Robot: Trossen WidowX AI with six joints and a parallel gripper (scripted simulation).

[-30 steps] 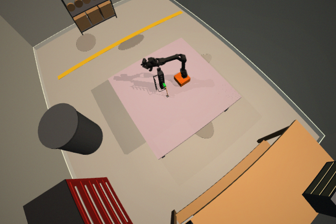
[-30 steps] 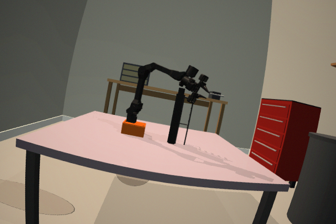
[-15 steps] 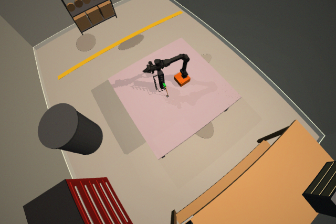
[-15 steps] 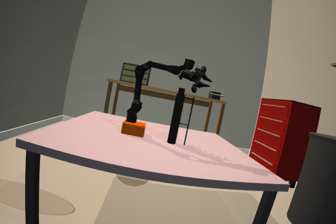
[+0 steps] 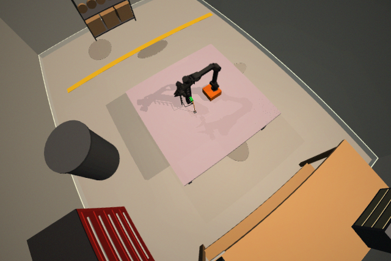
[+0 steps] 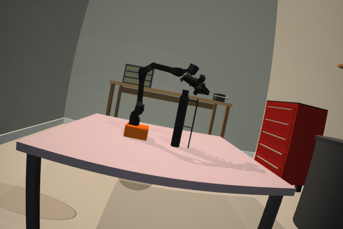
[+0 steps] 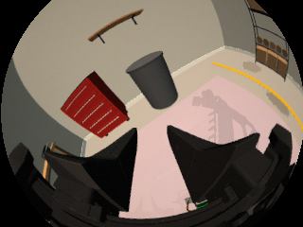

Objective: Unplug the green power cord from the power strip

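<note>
Single arm on an orange base (image 6: 135,131) bolted to the pink desk (image 6: 83,148). The power strip (image 6: 180,118) stands upright on the desk as a tall black column, with a thin dark rod (image 6: 192,122) just beside it. The gripper (image 6: 206,91) is raised near the top of the strip, on its far side toward the red drawer cabinet (image 6: 288,138), apart from the column and pointing obliquely down. In the wrist view the jaws stand partly closed with a visible gap, grasping nothing; only desk surface shows between them. The green plug (image 5: 190,99) appears in the top view as a small bright spot at the strip, just beside the arm's forward end, and thin cord lines (image 5: 187,106) trail from it across the desk. Whether the plug is seated in its socket cannot be told. A grey bin (image 7: 153,78) stands on the floor beyond the desk.
</note>
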